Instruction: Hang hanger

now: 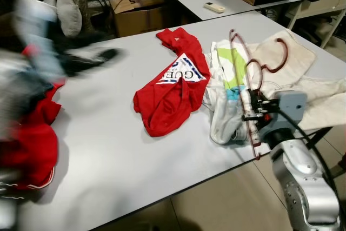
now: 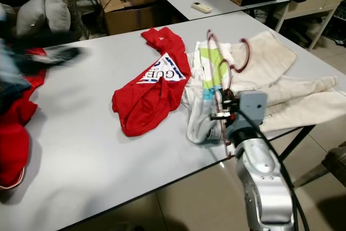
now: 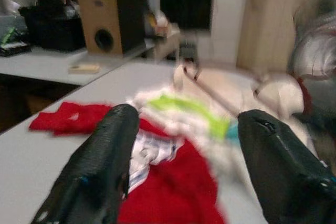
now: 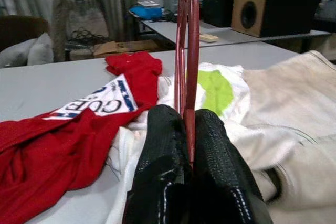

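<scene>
Right gripper [image 4: 188, 145], lower right of the head view, has its fingers clamped on the red hanger [image 1: 250, 74], which stands over white clothing [image 1: 224, 87] at the table [image 1: 108, 150] edge. Left gripper [image 3: 184, 145] gapes wide, holding nothing, above bare table, left of a red shirt [image 1: 170, 87].

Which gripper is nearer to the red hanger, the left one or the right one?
The right. The right gripper is shut on the red hanger over the white clothes at the table's near edge. The left gripper, fingers open, is across the red shirt from it.
</scene>
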Controlling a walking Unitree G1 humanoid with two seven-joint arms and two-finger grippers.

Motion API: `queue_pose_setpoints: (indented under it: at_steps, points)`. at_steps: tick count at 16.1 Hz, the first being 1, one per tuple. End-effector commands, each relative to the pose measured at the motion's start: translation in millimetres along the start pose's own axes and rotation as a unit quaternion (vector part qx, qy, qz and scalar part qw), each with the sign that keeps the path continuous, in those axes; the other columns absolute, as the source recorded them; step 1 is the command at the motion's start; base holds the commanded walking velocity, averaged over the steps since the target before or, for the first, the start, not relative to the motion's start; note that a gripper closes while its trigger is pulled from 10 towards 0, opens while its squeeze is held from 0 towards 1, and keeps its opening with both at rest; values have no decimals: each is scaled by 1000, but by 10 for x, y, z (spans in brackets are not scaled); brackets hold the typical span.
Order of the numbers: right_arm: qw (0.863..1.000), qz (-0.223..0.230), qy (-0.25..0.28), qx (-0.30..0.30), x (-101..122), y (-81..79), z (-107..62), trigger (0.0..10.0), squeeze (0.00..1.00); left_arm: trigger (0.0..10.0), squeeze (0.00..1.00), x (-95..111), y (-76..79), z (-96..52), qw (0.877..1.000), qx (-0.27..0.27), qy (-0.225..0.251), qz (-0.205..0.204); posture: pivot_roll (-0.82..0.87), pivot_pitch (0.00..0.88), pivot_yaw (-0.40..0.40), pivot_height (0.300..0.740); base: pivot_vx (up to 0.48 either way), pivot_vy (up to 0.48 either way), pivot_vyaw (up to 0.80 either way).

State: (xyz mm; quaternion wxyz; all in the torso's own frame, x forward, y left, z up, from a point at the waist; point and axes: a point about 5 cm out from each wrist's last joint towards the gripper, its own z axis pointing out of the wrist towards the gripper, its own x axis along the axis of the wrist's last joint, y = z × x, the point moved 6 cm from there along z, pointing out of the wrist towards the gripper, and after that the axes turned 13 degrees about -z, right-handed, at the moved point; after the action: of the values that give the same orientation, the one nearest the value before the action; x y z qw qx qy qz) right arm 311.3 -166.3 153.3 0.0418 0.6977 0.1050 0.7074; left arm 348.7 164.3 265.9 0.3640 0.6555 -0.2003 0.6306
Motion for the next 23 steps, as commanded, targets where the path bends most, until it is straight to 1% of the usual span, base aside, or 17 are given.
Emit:
queue_pose_setpoints:
  at_steps: [1, 2, 3, 4, 5, 6, 8, 9, 10, 12, 14, 15, 17, 18, 19, 21, 23]
  points:
    - [1000, -4, 4, -11, 75, 53, -47, 10000, 0, 10000, 945, -172, -71, 87, 998, 63, 20, -16, 43, 0, 73, 740, 0, 0, 0]
    - [1000, -10, 9, -3, 135, 21, -85, 10000, 0, 10000, 718, -465, -28, 154, 994, 78, 21, -72, 35, 6, 69, 740, 0, 0, 0]
    - [1000, -18, 8, 5, 155, -8, -107, 10000, 0, 10000, 659, -619, 39, 173, 993, 84, 20, -75, 30, 9, 68, 740, 0, 0, 0]
    - [999, -27, 5, 18, 155, -37, -132, 10000, 0, 10000, 482, -744, 71, 190, 993, 100, 17, -65, 16, 22, 57, 740, 0, 0, 0]
    - [999, -32, 3, 22, 155, -46, -142, 10000, 0, 10000, 482, -806, 70, 196, 991, 113, 15, -66, 16, 22, 57, 740, 0, 0, 0]
    - [999, -36, -3, 23, 139, -48, -161, 10000, 0, 10000, 482, -979, 59, 208, 988, 145, 3, -60, 8, 27, 50, 740, 0, 0, 0]
    - [999, -36, -14, 22, 94, -45, -189, 10000, 0, 10000, 478, -1185, 9, 222, 981, 190, -22, -23, 1, 38, 50, 740, 0, -180, 0]
    - [999, -35, -20, 27, 81, -44, -217, 10000, 0, 10000, 341, -1276, -40, 199, 976, 214, -40, -10, 0, 38, 52, 740, 0, 0, 0]
    - [998, -39, -24, 35, 63, -28, -249, 10000, 0, 10000, 329, -1391, -127, 151, 969, 235, -75, 21, -4, 35, 55, 740, 0, 0, 0]
    - [998, -30, -37, 47, 20, 43, -296, 10000, 0, 10000, 0, -1532, -313, 140, 957, 254, -124, 60, -16, 36, 61, 740, 0, 0, 0]
    - [995, -31, -51, 74, -23, 0, -335, 10000, 0, 10000, 0, -1576, -355, 225, 955, 251, -138, 73, -22, 43, 64, 740, 0, 0, 0]
    - [992, -37, -64, 99, -86, -35, -402, 10000, 0, 10000, 0, -1644, -390, 322, 953, 244, -156, 89, -27, 46, 69, 740, 0, 0, 0]
    - [992, -39, -85, 82, -184, 76, -478, 10000, 0, 10000, 0, -1677, -488, 399, 947, 258, -163, 102, -54, 46, 86, 740, 0, 0, 0]
    - [993, -37, -91, 70, -201, 169, -535, 10000, 0, 2941, 0, -1638, -607, 405, 942, 279, -156, 101, -66, 48, 91, 740, 0, 0, 0]
    - [993, -43, -94, 62, -204, 240, -584, 10000, 0, 0, 0, -1613, -640, 418, 944, 277, -151, 97, -70, 50, 91, 740, 0, 0, 0]
    - [992, -51, -98, 60, -210, 311, -630, 10000, 0, 0, 0, -1637, -575, 480, 953, 238, -156, 105, -76, 57, 88, 740, 0, 0, 0]
    - [992, -54, -103, 56, -230, 377, -649, 10000, 0, 0, 0, -1722, -532, 522, 957, 197, -175, 121, -84, 63, 80, 740, 0, 0, 0]
